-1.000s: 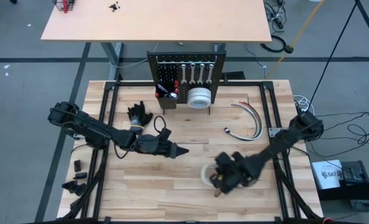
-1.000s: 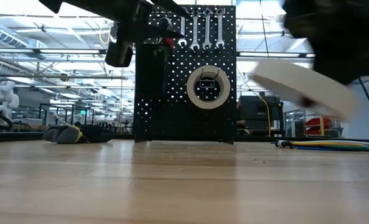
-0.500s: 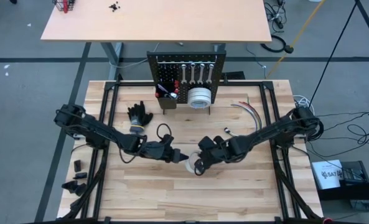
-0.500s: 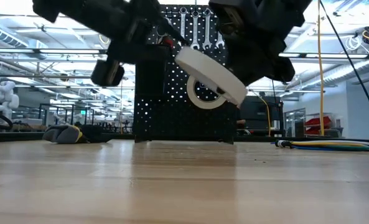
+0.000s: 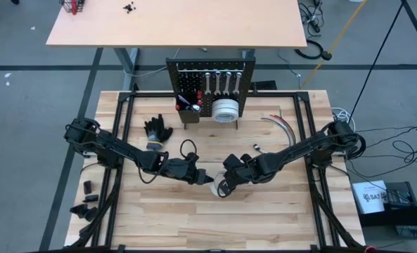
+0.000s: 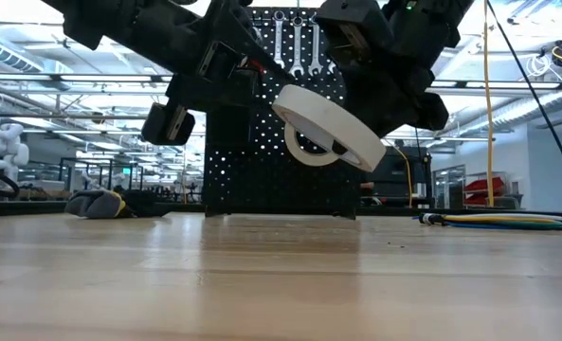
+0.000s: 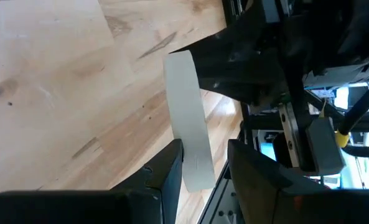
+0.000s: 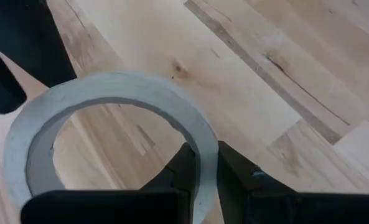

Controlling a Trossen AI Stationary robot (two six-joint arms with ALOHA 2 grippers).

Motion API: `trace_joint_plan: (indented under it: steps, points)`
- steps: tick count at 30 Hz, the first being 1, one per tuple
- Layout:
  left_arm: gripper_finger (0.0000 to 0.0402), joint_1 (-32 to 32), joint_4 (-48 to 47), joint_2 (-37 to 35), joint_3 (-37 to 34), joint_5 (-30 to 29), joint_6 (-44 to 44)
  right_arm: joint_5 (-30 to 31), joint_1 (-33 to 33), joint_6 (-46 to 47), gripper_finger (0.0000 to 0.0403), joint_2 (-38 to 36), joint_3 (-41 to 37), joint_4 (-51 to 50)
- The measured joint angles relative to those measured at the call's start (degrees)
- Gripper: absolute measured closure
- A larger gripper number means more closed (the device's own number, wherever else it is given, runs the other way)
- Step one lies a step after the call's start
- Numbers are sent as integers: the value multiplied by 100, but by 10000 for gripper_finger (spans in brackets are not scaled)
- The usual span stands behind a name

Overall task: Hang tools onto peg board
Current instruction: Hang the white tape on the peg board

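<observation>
Above mid-table, well in front of the peg board [image 5: 209, 91], the right gripper [image 8: 200, 163] pinches the wall of one white tape roll [image 6: 326, 124], clear of the wood. The left gripper [image 7: 204, 171], half open, straddles its opposite edge. Four wrenches [image 5: 219, 78] hang. Only the low view shows the roll's tilt.

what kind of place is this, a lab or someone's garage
Most likely a robotics lab or industrial workshop, not a garage. The low view shows a big open hall with ceiling trusses behind the peg board, a white humanoid-looking robot in the background, and the wooden table sits in a black frame.
</observation>
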Motion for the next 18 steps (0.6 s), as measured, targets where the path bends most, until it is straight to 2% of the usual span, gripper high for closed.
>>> trace_joint_plan:
  steps: [11,18]
  points:
    - [266,43,-66,2,2,215,103,44,160,326,370,22,11,2]
    - [224,68,-412,11,13,320,28,94,162,395,370,13,48,98]
